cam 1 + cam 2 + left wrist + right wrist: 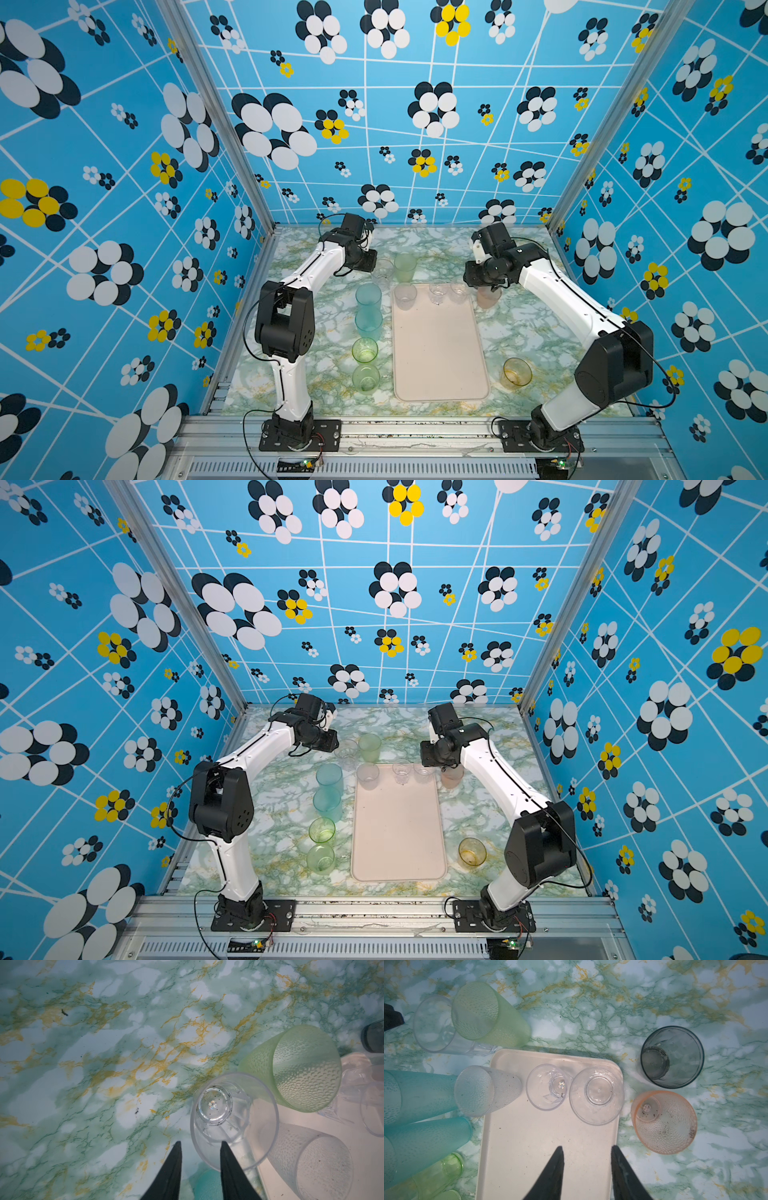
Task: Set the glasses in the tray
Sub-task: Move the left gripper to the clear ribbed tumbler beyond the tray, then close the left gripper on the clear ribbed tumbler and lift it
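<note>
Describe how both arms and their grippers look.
Both the left arm and right arm have white links, bulky black joint housings and thin black cables looping alongside, on black base plates. The left gripper and right gripper each show two black, tapering pointed fingers.

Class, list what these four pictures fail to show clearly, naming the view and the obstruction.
Grey glass: unseen in both top views, under the right arm; cut off by the left wrist view's edge.
Pink glass: partly covered by that arm in both top views.
Blue glasses: cut off by the right wrist view's edge.
Left gripper: whether it touches the clear glass cannot be told; height unclear in its wrist view.
</note>
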